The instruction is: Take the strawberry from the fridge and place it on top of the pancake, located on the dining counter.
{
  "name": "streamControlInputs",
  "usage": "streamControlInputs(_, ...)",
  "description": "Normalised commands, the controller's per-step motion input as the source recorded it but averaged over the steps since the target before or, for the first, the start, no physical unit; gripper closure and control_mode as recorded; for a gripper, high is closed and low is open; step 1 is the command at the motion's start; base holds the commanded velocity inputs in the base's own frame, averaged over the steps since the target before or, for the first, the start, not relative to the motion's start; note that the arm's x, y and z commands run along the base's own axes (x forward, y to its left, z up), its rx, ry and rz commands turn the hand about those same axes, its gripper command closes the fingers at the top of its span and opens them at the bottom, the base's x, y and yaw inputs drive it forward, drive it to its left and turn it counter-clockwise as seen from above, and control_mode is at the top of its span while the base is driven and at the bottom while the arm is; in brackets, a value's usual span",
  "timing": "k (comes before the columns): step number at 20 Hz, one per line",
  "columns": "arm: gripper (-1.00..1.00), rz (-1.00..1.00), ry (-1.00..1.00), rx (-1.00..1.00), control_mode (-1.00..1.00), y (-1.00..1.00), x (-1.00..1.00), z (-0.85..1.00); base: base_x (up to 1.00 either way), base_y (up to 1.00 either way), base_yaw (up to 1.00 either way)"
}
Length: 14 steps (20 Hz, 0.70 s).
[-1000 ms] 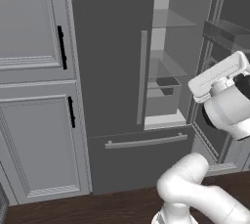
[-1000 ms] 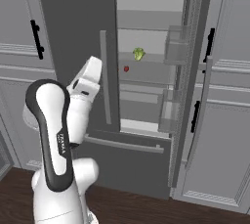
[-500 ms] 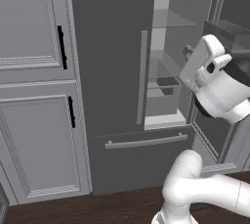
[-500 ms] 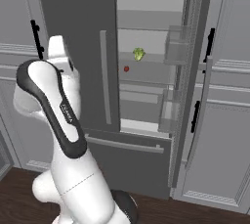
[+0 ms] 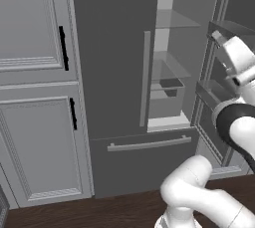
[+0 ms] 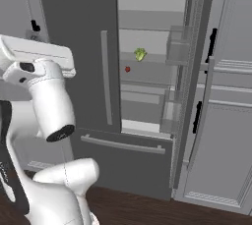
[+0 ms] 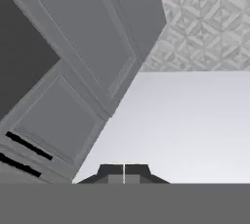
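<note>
With its gripper (image 7: 124, 175) pinched together and aimed away from the open fridge (image 6: 147, 32), the arm risks clipping the door while reaching the strawberry (image 6: 127, 69) mid-shelf.

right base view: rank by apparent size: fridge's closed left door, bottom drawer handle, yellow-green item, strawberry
1. fridge's closed left door, by far the largest.
2. bottom drawer handle, a long thin bar.
3. yellow-green item, small.
4. strawberry, smallest, a red speck.
The last two sit at similar depth on one shelf, so their order holds.
</note>
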Motion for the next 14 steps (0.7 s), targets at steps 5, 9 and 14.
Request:
streamControlInputs(5,1.0,-0.36,-0.37,-0.43,-1.0,0.04,0.0,0.91,0.0,0.0,0.0)
streamControlInputs(9,1.0,-0.39,0.4,-0.51,-1.0,0.41,0.62,-0.1,0.0,0.0,0.0)
streamControlInputs(14,1.0,-0.29,0.29,-0.32,-1.0,0.31,0.88,-0.81,0.0,0.0,0.0)
